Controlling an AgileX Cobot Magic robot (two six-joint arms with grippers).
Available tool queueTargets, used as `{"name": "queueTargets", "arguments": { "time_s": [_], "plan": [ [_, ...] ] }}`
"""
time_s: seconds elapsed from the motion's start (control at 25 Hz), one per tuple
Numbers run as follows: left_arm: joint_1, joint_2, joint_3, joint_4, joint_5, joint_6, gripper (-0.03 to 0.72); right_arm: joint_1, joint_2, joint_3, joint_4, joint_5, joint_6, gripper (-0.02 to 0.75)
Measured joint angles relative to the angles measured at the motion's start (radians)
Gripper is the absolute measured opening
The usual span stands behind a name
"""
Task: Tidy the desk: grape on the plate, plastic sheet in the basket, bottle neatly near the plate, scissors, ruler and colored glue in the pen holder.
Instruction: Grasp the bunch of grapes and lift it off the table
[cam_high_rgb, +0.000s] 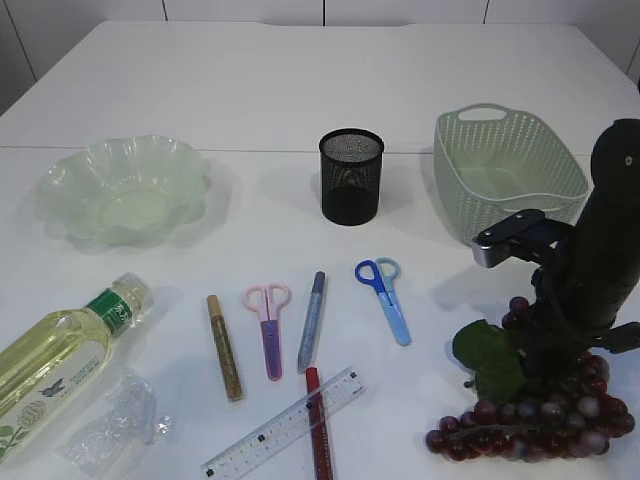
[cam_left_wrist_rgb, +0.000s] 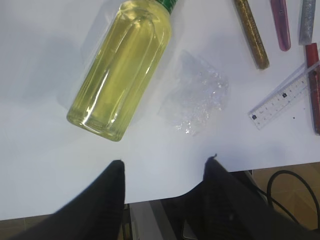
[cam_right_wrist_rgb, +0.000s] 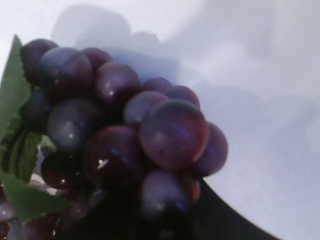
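**Where the grapes sit, the right arm is down on them**

While the right arm leans low over the near right corner of the white table (cam_high_rgb: 300, 90), its gripper (cam_high_rgb: 560, 385) is buried in the bunch of dark grapes (cam_high_rgb: 540, 425), and the fingers are closed on the fruit. Seen from the right wrist, the grapes (cam_right_wrist_rgb: 130, 135) fill the view, with a green leaf (cam_right_wrist_rgb: 15, 130) at the left edge.

The left gripper (cam_left_wrist_rgb: 165, 167) hangs with its fingers apart, holding nothing, above the table's near edge, just short of the bottle (cam_left_wrist_rgb: 122, 65) of yellow liquid and the crumpled plastic sheet (cam_left_wrist_rgb: 197, 95) beside it.

Farther back stand the pale green plate (cam_high_rgb: 125, 190) at left (scalloped at the rim), the black mesh pen holder (cam_high_rgb: 351, 175) in the middle and the green basket (cam_high_rgb: 505, 170) at right. Between them and the near edge lie the gold glue stick (cam_high_rgb: 224, 347), pink scissors (cam_high_rgb: 268, 320), silver glue stick (cam_high_rgb: 312, 320), blue scissors (cam_high_rgb: 384, 295), a red glue stick (cam_high_rgb: 318, 430) and the clear ruler (cam_high_rgb: 280, 428), the ruler crossing the red stick.
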Motion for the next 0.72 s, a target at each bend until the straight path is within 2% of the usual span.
{"name": "queueTargets", "arguments": {
  "time_s": [0.32, 0.72],
  "plan": [
    [0.0, 0.0, 0.0, 0.0, 0.002, 0.0, 0.372, 0.0, -0.094, 0.0, 0.034, 0.023, 0.086, 0.122],
    [0.0, 0.0, 0.0, 0.0, 0.002, 0.016, 0.372, 0.0, -0.364, 0.002, 0.045, 0.088, 0.097, 0.114]
  ]
}}
